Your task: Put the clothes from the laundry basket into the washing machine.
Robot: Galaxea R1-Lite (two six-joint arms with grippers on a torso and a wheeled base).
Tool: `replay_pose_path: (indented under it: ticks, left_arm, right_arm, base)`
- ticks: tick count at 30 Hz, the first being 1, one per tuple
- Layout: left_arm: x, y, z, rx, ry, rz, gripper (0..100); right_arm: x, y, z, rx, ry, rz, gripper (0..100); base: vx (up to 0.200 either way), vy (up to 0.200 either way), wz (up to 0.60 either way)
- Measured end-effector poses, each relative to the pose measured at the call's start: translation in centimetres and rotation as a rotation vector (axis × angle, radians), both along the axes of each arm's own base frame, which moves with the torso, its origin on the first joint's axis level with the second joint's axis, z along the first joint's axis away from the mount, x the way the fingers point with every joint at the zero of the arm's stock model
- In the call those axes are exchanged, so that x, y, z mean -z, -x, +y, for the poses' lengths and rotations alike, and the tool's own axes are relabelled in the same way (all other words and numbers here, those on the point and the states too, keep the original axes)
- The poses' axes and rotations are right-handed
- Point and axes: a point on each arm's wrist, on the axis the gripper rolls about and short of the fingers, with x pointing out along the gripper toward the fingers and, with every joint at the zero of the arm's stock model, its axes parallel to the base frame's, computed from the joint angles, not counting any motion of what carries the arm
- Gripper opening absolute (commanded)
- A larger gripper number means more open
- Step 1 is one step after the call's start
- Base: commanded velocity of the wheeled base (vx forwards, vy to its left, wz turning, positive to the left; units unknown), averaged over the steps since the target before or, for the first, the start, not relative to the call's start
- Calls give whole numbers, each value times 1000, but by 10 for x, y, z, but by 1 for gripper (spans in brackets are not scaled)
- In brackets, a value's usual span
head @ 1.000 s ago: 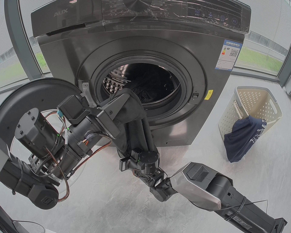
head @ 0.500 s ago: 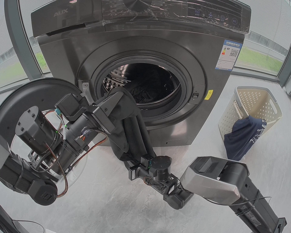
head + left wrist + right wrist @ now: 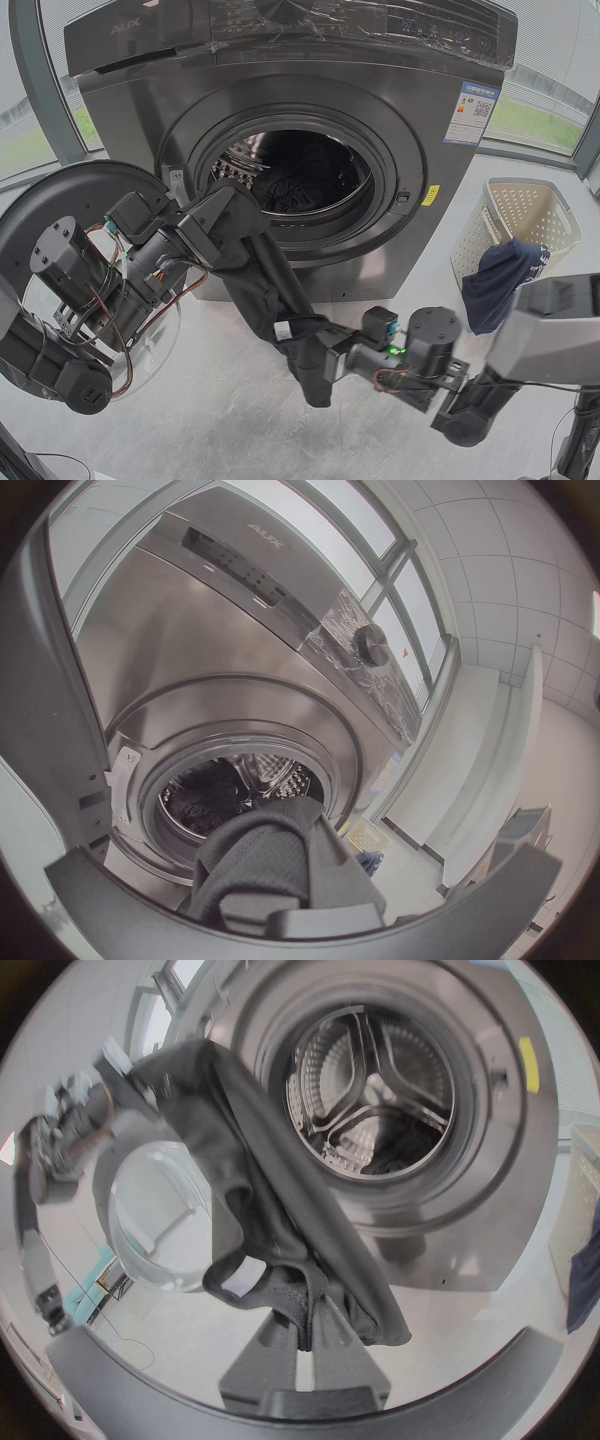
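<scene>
- Presently clamping the top end of the black garment (image 3: 262, 275) in the left gripper (image 3: 228, 200), jaws closed on the cloth, just outside the lower-left rim of the drum opening (image 3: 325, 206).
- Pinching the garment's lower end in the right gripper (image 3: 322, 350), jaws narrowed onto a fold (white label (image 3: 282, 330) showing just beside them), low over the floor (image 3: 219, 425) in front of the machine.
- Stretching the cloth as a slanted band between the two grippers, with a loose tail hanging below the right one; impossible to tell whether it is touching the floor.
- Leaving the middle and right of the washing machine (image 3: 300, 81) mouth unblocked, with dark clothes (image 3: 294, 184) lying inside the drum.
- Working the left arm close in front of the round door (image 3: 75, 194), which is swung fully open to the left.
- Sitting tilted at the machine's right, well apart from both grippers: laundry basket (image 3: 531, 212), with a navy garment (image 3: 500, 287) spilling over its rim and bare floor lying between.
</scene>
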Motion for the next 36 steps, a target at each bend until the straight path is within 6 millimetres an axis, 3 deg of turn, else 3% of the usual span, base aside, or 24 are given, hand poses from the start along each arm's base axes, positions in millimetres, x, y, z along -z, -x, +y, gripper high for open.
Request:
replay_pose_path:
  ticks: [6,10,14,25,36]
  left_arm:
    - [5,-2,11,-38,-9,20,0]
    - [8,-5,21,-74,-16,35,0]
    - [11,-7,29,-101,-19,45,0]
    - [1,-1,33,-121,3,19,0]
    - [-28,11,33,-130,66,-77,0]
  right_arm:
    - [-59,24,-58,69,-85,-101,0]
    - [-91,28,-100,164,-147,-192,0]
    - [-113,25,-124,237,-194,-270,0]
    - [-147,-1,-125,288,-277,-402,0]
    - [-166,-4,-111,272,-337,-461,0]
  base:
    - [0,0,0]
    - [0,0,0]
    - [0,0,0]
    - [0,0,0]
    - [0,0,0]
